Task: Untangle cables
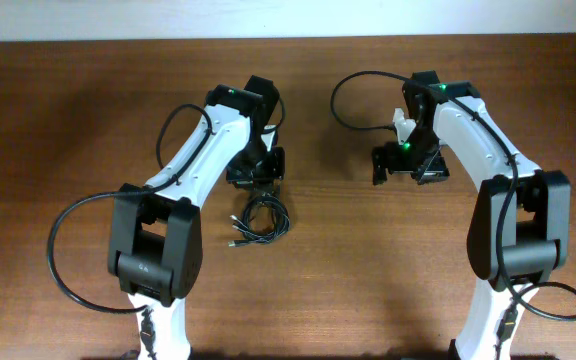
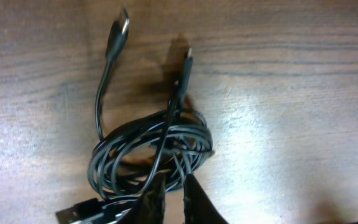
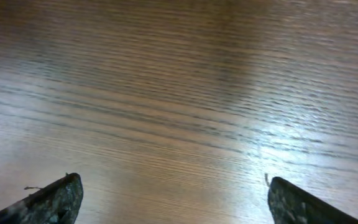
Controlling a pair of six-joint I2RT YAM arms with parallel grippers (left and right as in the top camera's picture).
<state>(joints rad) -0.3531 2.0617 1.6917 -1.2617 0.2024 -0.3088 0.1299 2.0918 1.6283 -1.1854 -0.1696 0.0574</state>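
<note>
Left hand pinched shut; right hand spread wide.

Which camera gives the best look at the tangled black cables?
The left wrist view: the cables fill it close up, with the looped strands and two plug ends distinct. The overhead view shows them only as a small dark bundle. The right wrist view shows none of them, just the table.

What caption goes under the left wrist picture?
Left gripper above a tangled coil of black cables on a wooden table.

Thin black cables lie coiled in one tangle.
</note>
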